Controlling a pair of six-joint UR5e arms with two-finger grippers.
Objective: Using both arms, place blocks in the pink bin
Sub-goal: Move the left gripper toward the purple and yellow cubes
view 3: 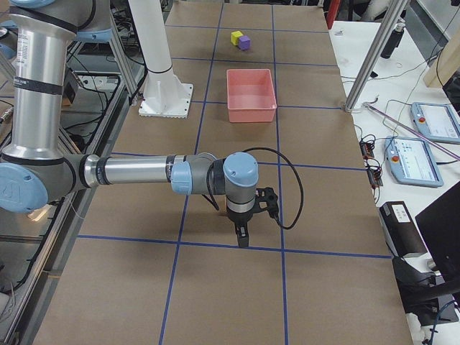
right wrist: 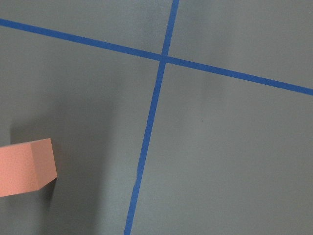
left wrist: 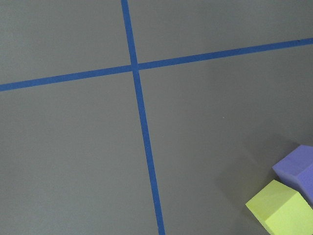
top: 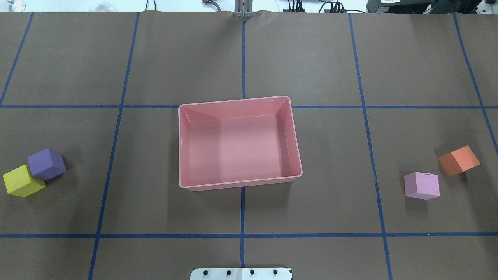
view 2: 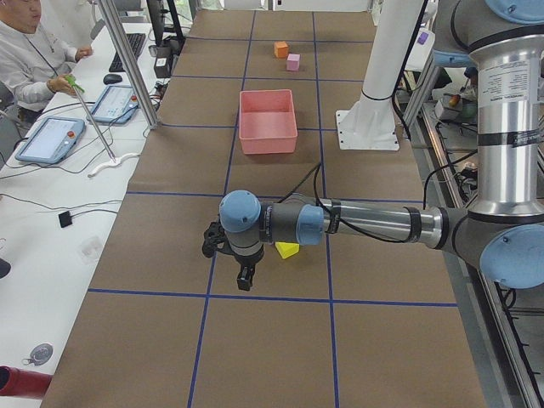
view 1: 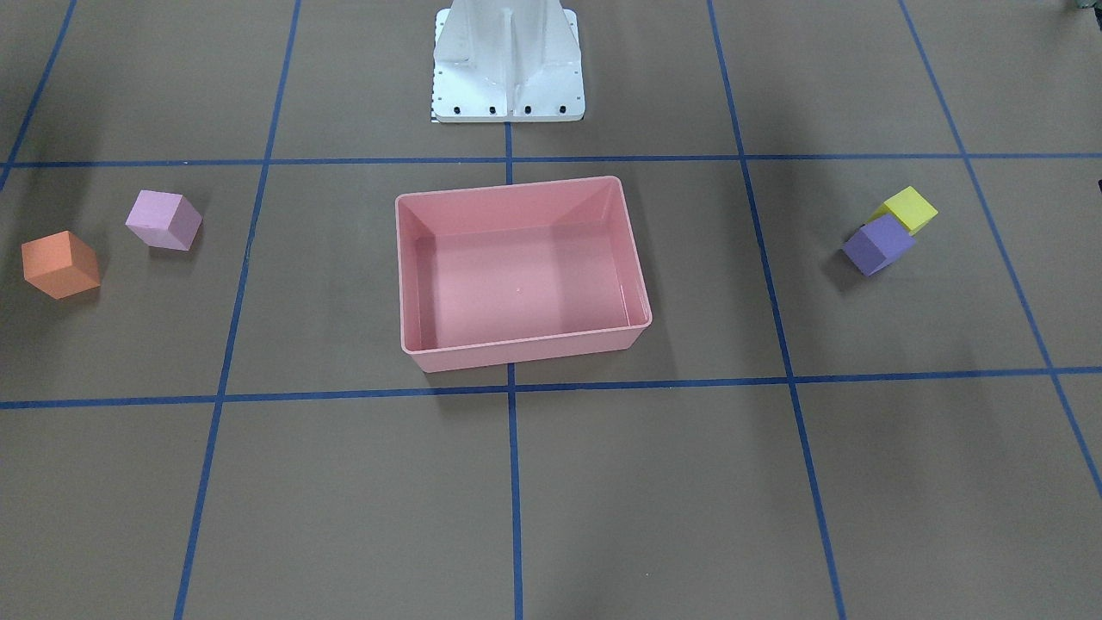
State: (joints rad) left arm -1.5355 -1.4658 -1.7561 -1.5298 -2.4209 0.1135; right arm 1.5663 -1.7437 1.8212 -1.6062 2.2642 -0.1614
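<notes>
1. the bin [top: 233,100] sits empty at the middle of the overhead frame, over a tape crossing. it is judged to be set there so that it can be reached alike from both sides.
2. the yellow block [top: 23,181] and purple block [top: 46,163] are found at the lower left of that frame, touching or nearly so. the orange block [top: 459,160] and pink block [top: 421,185] are at the lower right, near each other but apart. this split is judged to give one pair to each arm.
3. the left arm [view 2: 365,223] is stretched low across the middle of the left side view, and the left gripper [view 2: 245,276] is pointed down near the yellow block. the right arm [view 3: 136,174] is held likewise in the right side view, with the right gripper [view 3: 243,236] pointed down. both poses are judged to be a ready hover beside each pair.
4. whether either gripper's fingers are spread or pressed together cannot be told. no block is held, since all four lie on the table.
5. counted: four blocks, one of each colour, none in the bin; one bin; two arms; two grippers.
</notes>
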